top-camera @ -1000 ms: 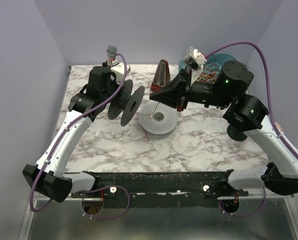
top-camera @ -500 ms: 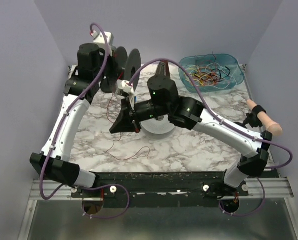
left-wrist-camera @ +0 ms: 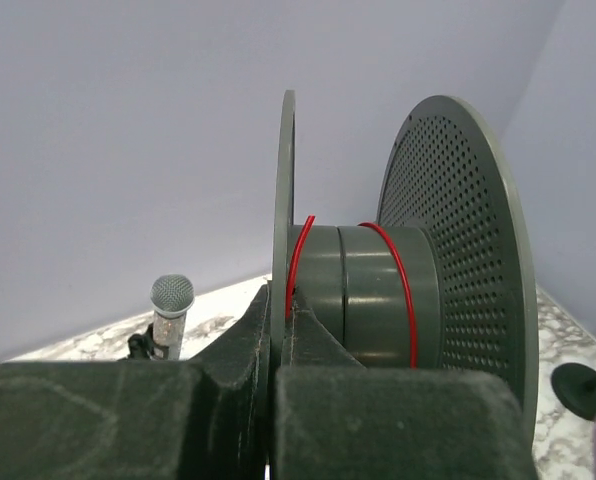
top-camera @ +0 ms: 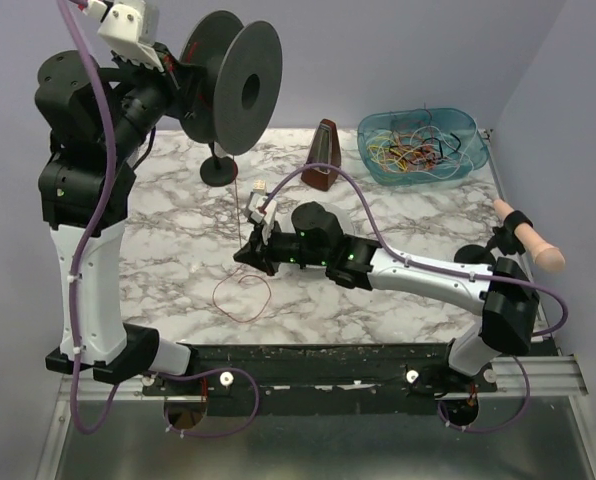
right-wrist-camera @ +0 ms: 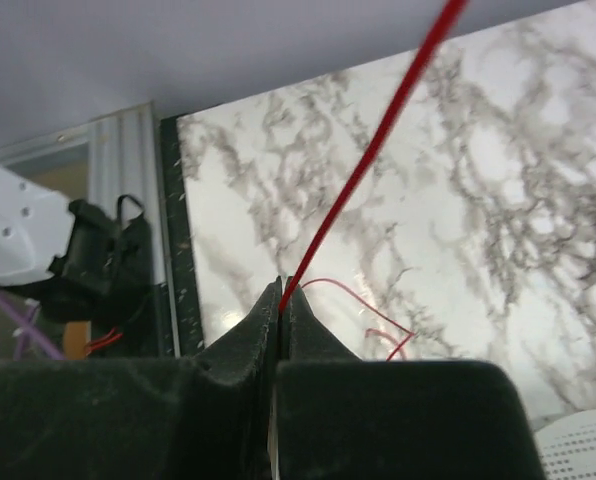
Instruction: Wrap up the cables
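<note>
Marble table [top-camera: 358, 320]; wrist views: left gripper [left-wrist-camera: 278, 298] clamps spool [left-wrist-camera: 378, 290]; right gripper [right-wrist-camera: 280, 298], cable [right-wrist-camera: 370, 150].

Spool [top-camera: 233, 85]: dark grey matt plastic with a smooth hub and one finely perforated flange. Red cable [right-wrist-camera: 371, 150]: thin wire in smooth, slightly glossy insulation. Left gripper [left-wrist-camera: 280, 310] and right gripper [right-wrist-camera: 280, 305]: black matt fingers with a faintly grainy face. Table [top-camera: 408, 215]: smooth marble-patterned top, white with grey veins, low sheen. Bin [top-camera: 366, 150]: glossy translucent teal plastic, holding cables [top-camera: 413, 155] in smooth coloured insulation. Left arm [top-camera: 83, 290] and right arm [top-camera: 428, 275]: glossy white plastic shells beside black matt housings. Hose [top-camera: 88, 110]: smooth purple sheath. Microphone [left-wrist-camera: 172, 296]: woven metal mesh head. Metronome [top-camera: 324, 160]: brown, wood-like, satin finish.
</note>
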You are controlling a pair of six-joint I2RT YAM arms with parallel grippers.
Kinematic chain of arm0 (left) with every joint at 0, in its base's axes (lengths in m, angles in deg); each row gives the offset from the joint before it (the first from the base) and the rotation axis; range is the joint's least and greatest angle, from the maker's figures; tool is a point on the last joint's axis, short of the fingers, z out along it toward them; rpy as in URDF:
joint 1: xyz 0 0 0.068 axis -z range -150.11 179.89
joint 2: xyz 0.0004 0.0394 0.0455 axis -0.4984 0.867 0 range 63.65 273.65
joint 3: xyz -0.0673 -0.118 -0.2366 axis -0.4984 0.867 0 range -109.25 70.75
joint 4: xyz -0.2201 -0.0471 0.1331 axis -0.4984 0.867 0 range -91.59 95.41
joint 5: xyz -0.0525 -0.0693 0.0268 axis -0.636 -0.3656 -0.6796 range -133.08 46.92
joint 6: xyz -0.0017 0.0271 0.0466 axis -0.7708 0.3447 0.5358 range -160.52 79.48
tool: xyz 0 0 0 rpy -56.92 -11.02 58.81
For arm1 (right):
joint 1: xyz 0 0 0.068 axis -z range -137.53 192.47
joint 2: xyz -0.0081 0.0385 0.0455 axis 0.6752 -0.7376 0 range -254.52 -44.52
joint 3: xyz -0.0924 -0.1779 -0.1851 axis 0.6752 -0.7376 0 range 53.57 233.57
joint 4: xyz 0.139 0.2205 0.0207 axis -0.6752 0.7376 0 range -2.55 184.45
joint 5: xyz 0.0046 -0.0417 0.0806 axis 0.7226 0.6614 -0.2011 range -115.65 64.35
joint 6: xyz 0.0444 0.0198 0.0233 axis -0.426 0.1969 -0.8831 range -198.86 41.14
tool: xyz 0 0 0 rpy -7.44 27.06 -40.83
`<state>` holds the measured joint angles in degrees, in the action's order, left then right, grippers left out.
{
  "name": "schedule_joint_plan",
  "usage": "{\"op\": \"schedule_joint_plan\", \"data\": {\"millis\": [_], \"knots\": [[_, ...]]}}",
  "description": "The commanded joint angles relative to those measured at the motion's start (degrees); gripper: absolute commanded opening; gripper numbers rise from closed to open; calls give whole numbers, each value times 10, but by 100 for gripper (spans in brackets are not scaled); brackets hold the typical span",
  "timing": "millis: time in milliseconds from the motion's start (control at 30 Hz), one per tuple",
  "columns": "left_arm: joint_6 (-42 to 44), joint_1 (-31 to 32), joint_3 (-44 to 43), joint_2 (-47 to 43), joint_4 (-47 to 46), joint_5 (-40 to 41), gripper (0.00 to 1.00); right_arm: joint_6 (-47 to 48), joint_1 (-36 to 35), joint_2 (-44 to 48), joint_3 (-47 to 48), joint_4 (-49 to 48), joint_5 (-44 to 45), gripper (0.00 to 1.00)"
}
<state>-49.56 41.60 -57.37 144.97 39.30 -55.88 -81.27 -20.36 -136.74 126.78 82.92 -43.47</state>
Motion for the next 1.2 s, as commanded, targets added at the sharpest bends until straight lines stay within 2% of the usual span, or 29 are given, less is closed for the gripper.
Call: {"op": "schedule_joint_plan", "data": {"millis": [0,100,333,467,600,767,933,1033,1167], "knots": [[-5,-3,-91,-3,31,-61,0,18,-6,-17,-54,-129,104,9],[2,-3,-135,4,56,-75,0,-1,1,-36,-76,-176,137,20],[4,-2,-186,4,104,-110,0,-71,46,-98,-82,-296,113,40],[13,-3,-236,11,114,-101,0,-80,61,-138,-43,-282,110,44],[18,-3,-273,20,126,-101,0,-112,79,-167,-43,-303,96,45],[17,-3,-268,22,130,-106,0,-161,95,-198,-44,-387,53,48],[14,-3,-267,26,126,-109,0,-185,96,-226,-6,-372,54,49],[11,-3,-272,31,122,-112,0,-199,97,-241,6,-364,79,55],[10,-3,-278,36,120,-117,0,-224,111,-270,22,-369,73,56]]}}
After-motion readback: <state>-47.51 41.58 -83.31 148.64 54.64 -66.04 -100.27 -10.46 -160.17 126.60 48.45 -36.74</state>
